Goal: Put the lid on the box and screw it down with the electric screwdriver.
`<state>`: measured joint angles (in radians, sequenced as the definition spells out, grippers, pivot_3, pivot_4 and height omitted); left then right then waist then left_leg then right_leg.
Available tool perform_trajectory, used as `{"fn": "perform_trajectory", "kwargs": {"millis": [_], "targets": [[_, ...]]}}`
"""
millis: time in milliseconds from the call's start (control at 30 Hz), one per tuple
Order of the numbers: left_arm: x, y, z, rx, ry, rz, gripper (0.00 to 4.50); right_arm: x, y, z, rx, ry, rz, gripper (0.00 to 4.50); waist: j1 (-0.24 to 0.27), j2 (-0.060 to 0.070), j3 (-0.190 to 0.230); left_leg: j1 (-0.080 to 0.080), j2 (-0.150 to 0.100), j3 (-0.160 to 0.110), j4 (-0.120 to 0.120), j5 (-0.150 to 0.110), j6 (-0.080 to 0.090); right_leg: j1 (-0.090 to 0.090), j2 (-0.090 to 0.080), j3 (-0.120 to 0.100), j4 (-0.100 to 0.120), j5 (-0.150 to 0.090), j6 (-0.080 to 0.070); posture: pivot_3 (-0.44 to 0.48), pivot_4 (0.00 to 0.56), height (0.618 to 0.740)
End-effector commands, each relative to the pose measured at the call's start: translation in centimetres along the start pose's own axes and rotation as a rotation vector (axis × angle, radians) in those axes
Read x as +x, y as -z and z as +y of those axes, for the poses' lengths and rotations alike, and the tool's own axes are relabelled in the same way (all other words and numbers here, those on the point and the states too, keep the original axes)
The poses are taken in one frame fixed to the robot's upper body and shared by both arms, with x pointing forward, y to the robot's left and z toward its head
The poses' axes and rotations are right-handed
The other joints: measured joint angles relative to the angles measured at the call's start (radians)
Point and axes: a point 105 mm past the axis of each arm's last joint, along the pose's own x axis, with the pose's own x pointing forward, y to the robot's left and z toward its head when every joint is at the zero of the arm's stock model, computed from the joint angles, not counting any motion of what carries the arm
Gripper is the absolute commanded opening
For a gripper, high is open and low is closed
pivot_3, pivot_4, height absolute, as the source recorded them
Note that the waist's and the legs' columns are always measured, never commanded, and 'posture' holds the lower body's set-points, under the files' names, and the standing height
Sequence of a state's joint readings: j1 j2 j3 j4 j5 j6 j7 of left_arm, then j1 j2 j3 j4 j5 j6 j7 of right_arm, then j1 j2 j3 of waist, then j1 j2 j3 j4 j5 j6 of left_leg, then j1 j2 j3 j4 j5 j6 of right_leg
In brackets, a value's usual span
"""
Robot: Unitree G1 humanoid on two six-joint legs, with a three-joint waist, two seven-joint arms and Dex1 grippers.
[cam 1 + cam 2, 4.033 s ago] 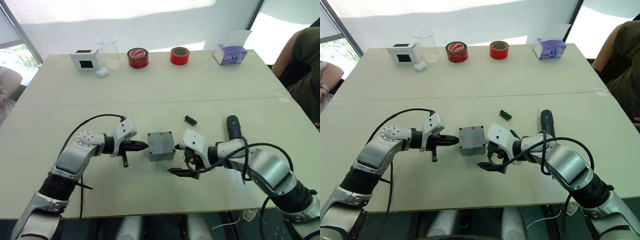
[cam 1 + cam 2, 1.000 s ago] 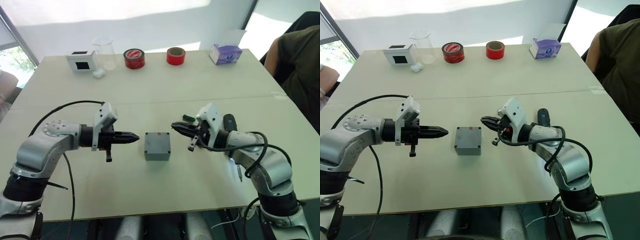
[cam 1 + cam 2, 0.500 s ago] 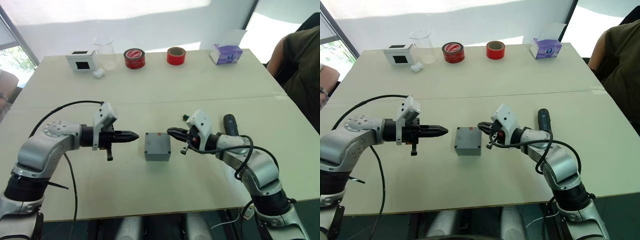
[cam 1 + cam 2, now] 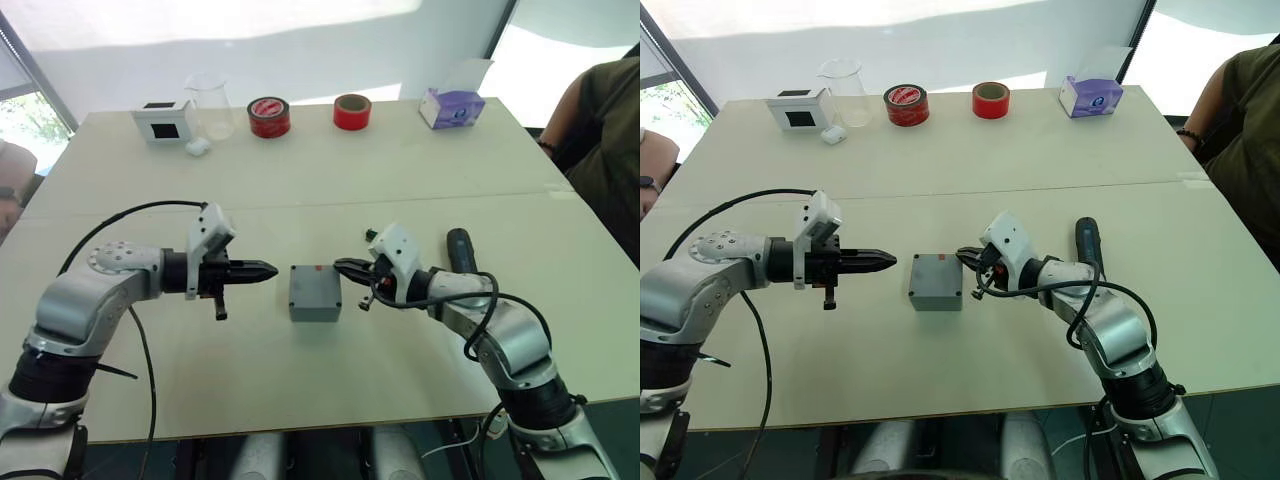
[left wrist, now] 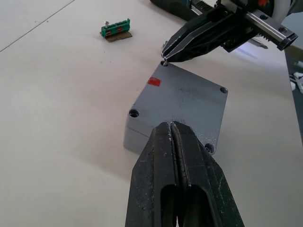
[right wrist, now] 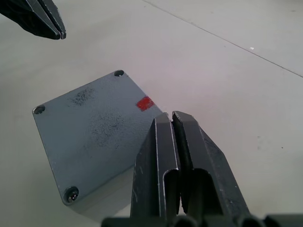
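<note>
The lid sits on the box mid-tabletop, red mark up. Right tool pinched closed on a small screw — its tip at the lid's corner hole beside the red mark. Left tool also closed, holding nothing, just off the box's opposite side. The electric screwdriver lies on the tabletop beyond the right arm.
</note>
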<state>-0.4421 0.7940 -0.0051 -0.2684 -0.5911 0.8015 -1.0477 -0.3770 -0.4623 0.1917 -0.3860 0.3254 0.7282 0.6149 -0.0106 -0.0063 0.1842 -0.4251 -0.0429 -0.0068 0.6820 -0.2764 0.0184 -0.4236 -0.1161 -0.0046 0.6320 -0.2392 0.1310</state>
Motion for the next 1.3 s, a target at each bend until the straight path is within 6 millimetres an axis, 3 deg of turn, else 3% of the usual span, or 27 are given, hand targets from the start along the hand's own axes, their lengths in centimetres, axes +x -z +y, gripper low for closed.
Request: {"fn": "perform_trajectory", "kwargs": {"millis": [33,133,333,433,467,567,667,733,800,900,1100,1300], "targets": [[0.0,-1.3,-0.3,0.040,0.010,-0.025,0.00,0.0,-1.2,-0.2,-0.042,-0.001,-0.035,0.78,-0.001,0.000,0.000,0.000,0.000,0.000,0.000,0.000,0.000,0.000,0.000,0.000,0.000,0.000,0.000,0.000,0.150,0.740],[0.1,-1.4,-0.3,0.040,0.009,-0.030,0.00,-0.1,-1.2,-0.3,-0.042,-0.003,-0.032,2.21,-0.001,0.000,0.000,0.000,0.000,0.000,0.000,0.000,0.000,0.000,0.000,0.000,0.000,0.000,0.000,0.000,0.150,0.740],[0.3,-2.5,-0.3,0.031,0.021,-0.084,0.00,-1.3,-2.0,-1.4,-0.036,0.040,-0.032,4.35,0.000,0.000,0.000,0.000,0.000,0.000,0.000,0.000,0.000,0.000,0.000,0.000,0.000,0.000,0.000,0.000,0.150,0.740],[0.5,-3.2,-0.5,0.034,0.040,-0.108,0.00,-2.4,-3.0,-2.4,0.021,0.080,-0.054,4.43,0.000,0.000,0.000,0.000,0.000,0.000,0.000,0.000,0.000,0.000,0.000,0.000,0.000,0.000,0.000,0.000,0.150,0.740],[0.7,-3.6,-0.8,0.046,0.059,-0.114,0.00,-3.3,-3.5,-3.6,0.061,0.138,-0.057,4.43,0.000,0.000,0.000,0.000,0.000,0.000,0.000,0.000,0.000,0.000,0.000,0.000,0.000,0.000,0.000,0.000,0.150,0.740],[1.8,-5.0,-2.0,0.117,0.159,-0.126,0.00,-7.8,-5.6,-7.5,0.203,0.292,-0.017,4.43,0.007,0.000,0.000,-0.001,0.000,0.000,0.000,0.000,0.000,-0.001,0.000,0.000,0.000,0.000,0.000,0.000,0.150,0.740],[2.4,-5.2,-2.9,0.181,0.232,-0.105,0.00,-11.0,-6.4,-8.5,0.311,0.313,0.093,4.43,0.017,0.001,0.000,-0.001,-0.001,0.000,0.001,0.000,0.000,0.000,-0.001,0.000,0.000,0.000,0.000,0.000,0.150,0.740],[2.7,-5.1,-3.3,0.212,0.266,-0.087,0.00,-12.5,-6.0,-9.1,0.335,0.349,0.178,4.43,0.017,0.001,0.000,-0.001,0.000,0.000,-0.001,0.000,0.000,0.000,0.000,0.000,-0.001,0.000,0.000,0.000,0.150,0.740],[2.9,-4.6,-3.7,0.247,0.298,-0.053,0.00,-14.4,-4.5,-10.3,0.375,0.415,0.315,4.43,0.016,0.000,0.000,-0.001,0.001,0.000,-0.002,0.000,0.001,0.000,0.000,0.000,-0.002,0.000,-0.001,0.000,0.150,0.740],[2.9,-3.6,-4.1,0.279,0.332,-0.006,0.00,-16.8,-2.1,-10.4,0.483,0.407,0.507,4.43,0.016,0.001,0.001,-0.001,0.000,0.003,0.000,-0.001,0.002,0.000,-0.001,0.001,-0.001,0.000,0.000,0.000,0.150,0.740],[2.9,-2.7,-4.5,0.308,0.357,0.023,0.00,-17.7,0.7,-10.4,0.631,0.408,0.647,4.43,-0.001,0.001,0.001,-0.001,0.001,0.003,0.000,-0.002,0.003,0.000,-0.001,0.001,-0.002,0.000,0.000,0.000,0.150,0.740],[2.9,-2.7,-4.9,0.317,0.352,0.017,0.00,-16.2,2.2,-10.5,0.735,0.373,0.697,4.43,-0.002,0.001,0.001,-0.001,0.001,0.004,0.000,-0.002,0.004,-0.001,-0.001,0.001,-0.002,0.000,0.000,0.000,0.150,0.740]]}}
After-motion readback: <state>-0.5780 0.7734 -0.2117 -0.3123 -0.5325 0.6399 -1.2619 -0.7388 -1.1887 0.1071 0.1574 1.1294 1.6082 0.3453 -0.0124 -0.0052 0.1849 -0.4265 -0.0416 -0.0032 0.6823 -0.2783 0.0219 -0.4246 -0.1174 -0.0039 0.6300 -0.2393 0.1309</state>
